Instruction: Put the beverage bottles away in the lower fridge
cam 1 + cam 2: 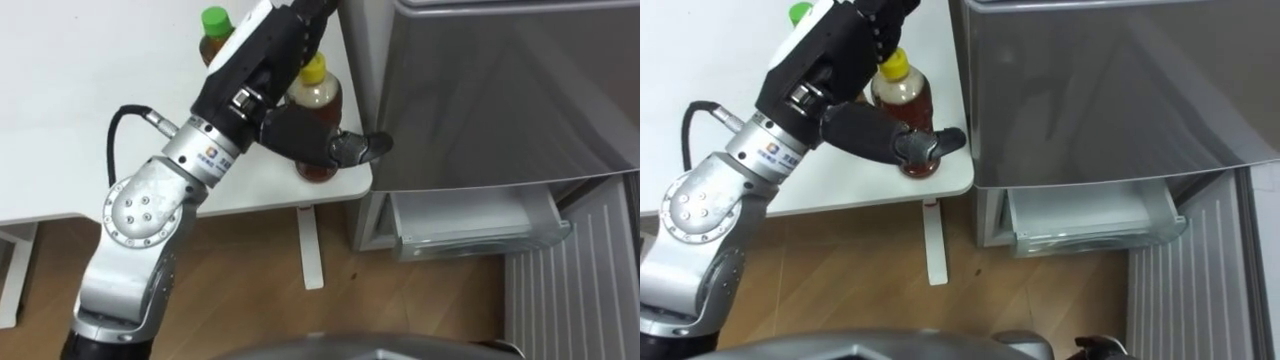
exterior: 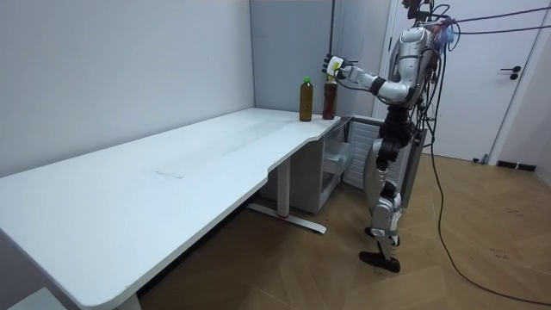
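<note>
Yellow-capped bottle (image 1: pixel 320 98) of brown drink, made of clear plastic, stands upright on the near right corner of the white table (image 1: pixel 60 120), a bit above the middle of the left eye view. The robot's left hand (image 1: pixel 295 132) is open beside this yellow-capped bottle. Its thumb sticks out in the air at about the height of the cap, and its fingers are open near the cap. The bottom of the bottle sits on the table top.

A second clear plastic bottle of brown drink, with a green cap (image 1: pixel 213 28), stands upright just behind the hand, near the top of the frame. The arm covers part of it.

A big grey metal fridge (image 1: pixel 500 90) fills the upper right of the frame, close beside the table edge. Under its shiny door, a clear drawer (image 1: pixel 470 225) sticks out at the lower right.

In the room view the robot stands upright at the far end of the table, with its left arm stretched out to the two bottles.
</note>
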Tool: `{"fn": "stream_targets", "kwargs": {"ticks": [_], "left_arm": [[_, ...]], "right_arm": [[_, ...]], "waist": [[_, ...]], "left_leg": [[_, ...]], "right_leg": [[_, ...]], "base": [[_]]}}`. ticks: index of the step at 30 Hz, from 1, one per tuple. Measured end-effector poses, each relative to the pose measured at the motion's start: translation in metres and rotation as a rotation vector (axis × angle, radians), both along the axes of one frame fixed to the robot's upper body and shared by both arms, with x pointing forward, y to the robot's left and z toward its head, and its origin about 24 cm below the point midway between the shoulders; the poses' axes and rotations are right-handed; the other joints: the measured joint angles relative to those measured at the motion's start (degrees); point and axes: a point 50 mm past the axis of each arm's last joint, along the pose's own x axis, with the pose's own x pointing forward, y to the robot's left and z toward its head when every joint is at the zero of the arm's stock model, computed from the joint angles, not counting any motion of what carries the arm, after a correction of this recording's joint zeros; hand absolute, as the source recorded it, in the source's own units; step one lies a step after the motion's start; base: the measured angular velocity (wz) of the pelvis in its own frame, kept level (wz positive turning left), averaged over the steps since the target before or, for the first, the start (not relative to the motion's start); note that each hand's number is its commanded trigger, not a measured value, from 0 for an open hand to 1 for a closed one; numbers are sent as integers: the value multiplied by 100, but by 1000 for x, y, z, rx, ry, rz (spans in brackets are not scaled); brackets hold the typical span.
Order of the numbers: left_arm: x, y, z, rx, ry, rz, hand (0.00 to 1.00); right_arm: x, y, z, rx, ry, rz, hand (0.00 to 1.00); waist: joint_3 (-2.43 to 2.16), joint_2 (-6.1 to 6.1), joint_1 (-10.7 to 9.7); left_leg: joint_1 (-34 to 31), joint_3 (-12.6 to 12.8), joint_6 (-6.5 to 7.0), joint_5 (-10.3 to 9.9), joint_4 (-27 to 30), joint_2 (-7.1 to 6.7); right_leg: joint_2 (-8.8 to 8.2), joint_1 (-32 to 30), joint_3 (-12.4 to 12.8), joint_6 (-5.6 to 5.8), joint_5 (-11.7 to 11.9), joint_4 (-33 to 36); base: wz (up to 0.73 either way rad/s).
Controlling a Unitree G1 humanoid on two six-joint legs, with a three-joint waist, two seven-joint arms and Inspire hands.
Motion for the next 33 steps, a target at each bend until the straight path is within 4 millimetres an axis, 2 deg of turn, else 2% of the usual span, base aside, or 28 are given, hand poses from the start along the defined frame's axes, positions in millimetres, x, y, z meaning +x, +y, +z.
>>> {"fn": "stream_targets", "kwargs": {"ticks": [5, 25, 33], "left_arm": [[0, -1, 0, -6, -3, -5, 0], [0, -1, 0, -13, -7, -2, 0], [0, 2, 12, -97, -32, -15, 0]], "right_arm": [[0, 2, 0, 7, -8, 10, 0], [-1, 3, -1, 15, -3, 17, 0], [-6, 4, -1, 32, 15, 16, 0]], "waist": [[6, -44, 1], [6, -44, 3], [-9, -52, 4]], "left_leg": [[-3, 15, 0, 0, -1, 2], [2, 38, 0, 0, 3, 4], [3, 39, 0, 0, 6, 10]], "right_leg": [[-1, 10, 6, 0, 0, 2], [-2, -5, 12, 1, -3, 5], [-7, -8, 12, 1, -3, 17]], "base": [[0], [0], [0]]}}
